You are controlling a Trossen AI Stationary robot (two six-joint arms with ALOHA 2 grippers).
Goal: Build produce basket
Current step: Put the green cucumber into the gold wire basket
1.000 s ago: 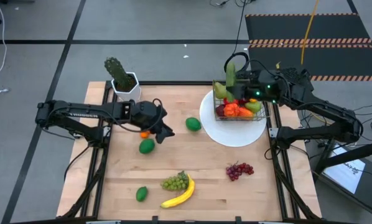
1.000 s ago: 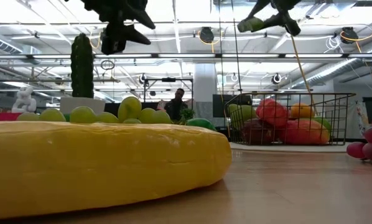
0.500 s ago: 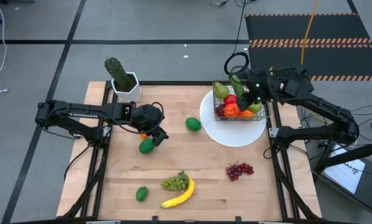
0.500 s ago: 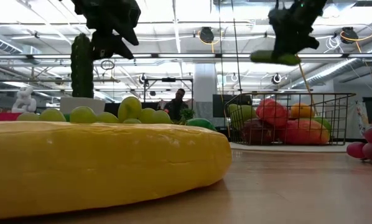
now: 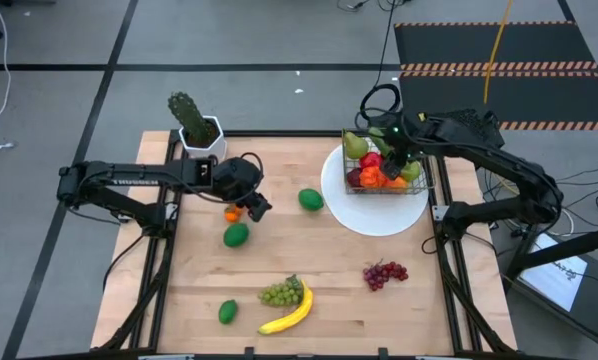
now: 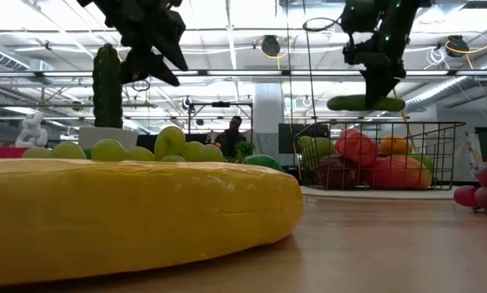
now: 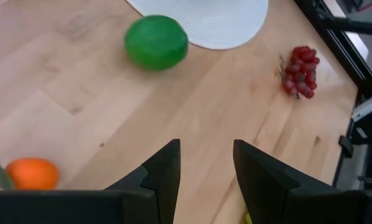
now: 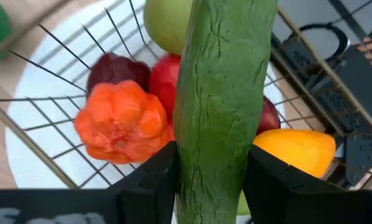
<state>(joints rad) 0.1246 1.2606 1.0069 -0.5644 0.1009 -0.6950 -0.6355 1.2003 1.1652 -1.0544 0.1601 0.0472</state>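
we hold the cucumber (image 8: pixel 220 93) in the right gripper (image 8: pixel 204 171) above the basket (image 5: pixel 426 180), already partly filled. the left gripper (image 7: pixel 206 162) — parted, empty — hangs well left of the basket; limes, grapes, banana, orange remain outside.

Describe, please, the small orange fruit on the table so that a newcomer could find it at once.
Start at the white hexagonal cactus pot at the table's far left corner and come toward the near edge to the left gripper. The orange lies right beside it, just beyond a lime. It is the only orange-coloured fruit on the bare wood.
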